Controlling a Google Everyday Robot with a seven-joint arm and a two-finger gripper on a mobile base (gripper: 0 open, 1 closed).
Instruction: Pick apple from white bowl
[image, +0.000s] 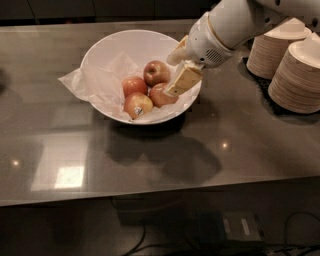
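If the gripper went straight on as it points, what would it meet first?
The gripper, over the right rim of the white bowl, would probably meet the rightmost apple first; depth is unclear.

Red-yellow apples (156, 73), glossy white bowl (114, 44), cream claw (172, 75) over its right rim, grey countertop (150, 160), beige bowl stacks (296, 75)

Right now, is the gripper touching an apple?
Cannot tell. Camera view: the gripper, over the white bowl, overlaps the rightmost apple, hiding any gap.

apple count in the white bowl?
4: back apple, left apple, front apple with a sticker, and right apple partly behind the gripper, which hangs over the white bowl at its right side, jaws open. Others may be hidden underneath.
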